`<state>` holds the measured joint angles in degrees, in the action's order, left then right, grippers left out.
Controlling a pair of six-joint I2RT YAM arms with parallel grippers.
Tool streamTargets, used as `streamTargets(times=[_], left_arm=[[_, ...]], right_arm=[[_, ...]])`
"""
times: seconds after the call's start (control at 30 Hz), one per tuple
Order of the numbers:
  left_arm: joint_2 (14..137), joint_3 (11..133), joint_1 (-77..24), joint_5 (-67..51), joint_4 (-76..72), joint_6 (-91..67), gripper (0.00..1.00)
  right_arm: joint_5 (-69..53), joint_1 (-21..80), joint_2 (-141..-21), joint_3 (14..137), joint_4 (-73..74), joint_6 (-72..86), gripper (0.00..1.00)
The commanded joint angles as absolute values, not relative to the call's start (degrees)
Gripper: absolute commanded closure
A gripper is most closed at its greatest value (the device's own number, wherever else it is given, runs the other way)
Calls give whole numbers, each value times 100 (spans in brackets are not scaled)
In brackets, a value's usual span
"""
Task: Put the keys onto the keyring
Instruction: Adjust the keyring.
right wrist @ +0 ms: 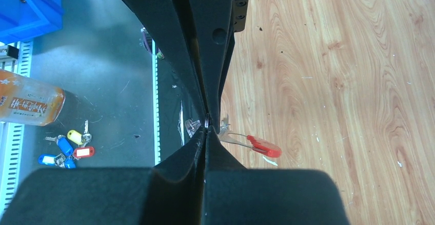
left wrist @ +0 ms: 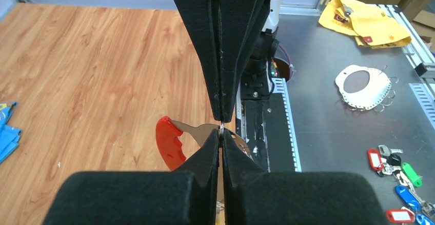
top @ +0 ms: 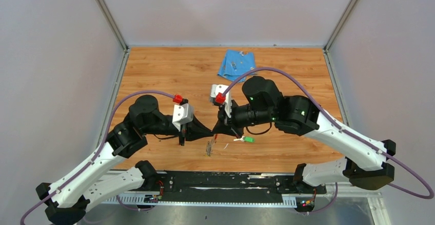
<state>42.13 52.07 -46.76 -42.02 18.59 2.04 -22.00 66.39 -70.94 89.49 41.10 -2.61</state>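
My left gripper [top: 209, 131] and right gripper [top: 217, 130] meet tip to tip above the near middle of the wooden table [top: 169, 71]. In the left wrist view the left gripper [left wrist: 221, 134] is shut on the keyring's thin metal loop. The keyring's flat silvery body with its red strip [left wrist: 168, 142] hangs just behind. The right gripper [right wrist: 206, 131] is shut on the same loop from the other side, with the red strip [right wrist: 264, 146] to its right. The keyring [top: 210, 146] dangles below both tips. A key with a green head [top: 248, 139] lies on the table just right of them.
A folded blue cloth [top: 236, 64] lies at the back of the table. White walls close in three sides. On the metal bench beyond the near edge lie a bunch of coloured key tags [left wrist: 402, 189], a white perforated piece [left wrist: 361, 84] and an orange bottle [right wrist: 28, 104].
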Motion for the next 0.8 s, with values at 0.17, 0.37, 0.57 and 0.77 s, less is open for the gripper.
streamTargets(times=[0.17, 0.37, 0.57, 0.77], left_arm=[[4082, 5375, -4632, -4710, 2169, 1290, 100], [3894, 5411, -4632, -4782, 2184, 2160, 100], [3622, 5402, -4641, -5008, 2049, 3636, 100], [3440, 5348, -4646, -5181, 1671, 4141, 100]], right_arm=[[-2117, 6691, -6517, 8635, 3705, 86, 82], [-1700, 6586, -5983, 8188, 3313, 482, 46], [-639, 6423, -5384, 7364, 3044, 899, 34], [-8, 6052, -4898, 6383, 2776, 1494, 34]])
